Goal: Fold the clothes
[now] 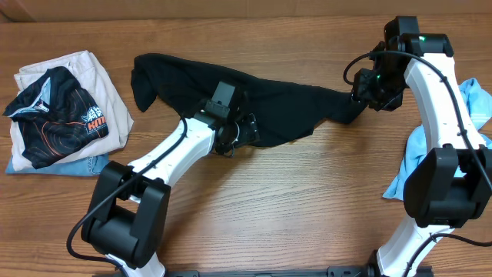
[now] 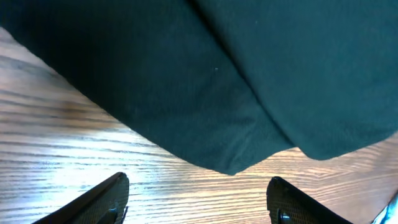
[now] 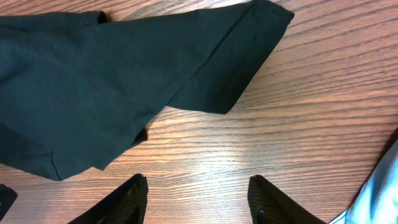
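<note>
Print on the black jersey (image 1: pixel 58 115) is unreadable.

The black garment (image 2: pixel 205 74) is seen spread over the wooden worktop (image 2: pixel 62 155), with a folded edge brought to a blunt corner. Just below that corner the left claw (image 2: pixel 199 202) is held with its fingertips (image 2: pixel 93 202) apart over bare wood, clear of the fabric.

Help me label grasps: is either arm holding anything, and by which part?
Nothing is held. The left gripper and right gripper each stand open over the table, with the black garment lying just beyond them, ungripped.
</note>
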`<state>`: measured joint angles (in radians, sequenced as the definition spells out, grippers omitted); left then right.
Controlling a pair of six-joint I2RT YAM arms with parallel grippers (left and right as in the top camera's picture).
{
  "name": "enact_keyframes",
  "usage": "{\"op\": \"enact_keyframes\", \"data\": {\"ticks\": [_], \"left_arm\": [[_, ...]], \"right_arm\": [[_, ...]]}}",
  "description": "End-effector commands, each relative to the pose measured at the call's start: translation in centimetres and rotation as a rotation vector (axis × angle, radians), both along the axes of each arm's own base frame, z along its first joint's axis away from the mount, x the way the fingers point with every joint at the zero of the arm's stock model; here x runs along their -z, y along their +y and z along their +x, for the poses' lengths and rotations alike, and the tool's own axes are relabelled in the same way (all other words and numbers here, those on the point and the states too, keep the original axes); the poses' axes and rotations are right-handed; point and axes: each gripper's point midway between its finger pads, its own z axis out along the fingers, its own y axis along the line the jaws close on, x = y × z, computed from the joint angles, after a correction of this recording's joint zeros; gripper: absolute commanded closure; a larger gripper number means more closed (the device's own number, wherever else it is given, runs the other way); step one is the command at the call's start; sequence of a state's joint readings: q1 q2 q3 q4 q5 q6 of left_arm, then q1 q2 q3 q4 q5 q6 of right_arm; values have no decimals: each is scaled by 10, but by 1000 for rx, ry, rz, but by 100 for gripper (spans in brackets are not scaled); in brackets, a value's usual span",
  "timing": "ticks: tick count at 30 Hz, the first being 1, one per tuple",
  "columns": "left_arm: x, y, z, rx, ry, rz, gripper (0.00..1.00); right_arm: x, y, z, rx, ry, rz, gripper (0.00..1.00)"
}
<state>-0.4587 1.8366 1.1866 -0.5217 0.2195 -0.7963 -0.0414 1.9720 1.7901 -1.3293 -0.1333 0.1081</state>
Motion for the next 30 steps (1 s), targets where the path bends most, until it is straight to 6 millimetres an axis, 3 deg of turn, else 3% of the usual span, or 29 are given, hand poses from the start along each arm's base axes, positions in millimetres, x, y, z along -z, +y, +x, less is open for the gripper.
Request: {"op": "enact_keyframes", "data": {"ticks": [1, 5, 9, 12, 16, 19, 21, 26, 30], "left_arm": [[29, 4, -1, -88, 63, 35, 26], [48, -6, 4, -74, 72, 1, 39], [45, -10, 18, 0, -10, 3, 96], [25, -19, 10, 92, 3, -41, 96], [-31, -4, 5, 159, -53, 0, 96], [-87, 29, 3, 134, -124, 80, 96], [-120, 70, -4, 49, -167, 193, 96], [-148, 109, -25, -29, -179, 243, 96], [-144, 125, -32, -35, -143, 301, 96]], "right_arm": [[-11, 1, -2, -6, -27, 5, 44], [-11, 1, -2, -6, -24, 5, 44], [-11, 1, -3, -6, -23, 5, 44], [-10, -2, -5, -3, -15, -13, 44], [-9, -1, -11, -3, 10, -11, 43], [-8, 0, -21, -6, 51, -6, 40], [-8, 1, -25, -6, 71, -5, 40], [3, 7, -32, -9, 102, 29, 39], [28, 8, -46, -8, 156, 35, 39]]}}
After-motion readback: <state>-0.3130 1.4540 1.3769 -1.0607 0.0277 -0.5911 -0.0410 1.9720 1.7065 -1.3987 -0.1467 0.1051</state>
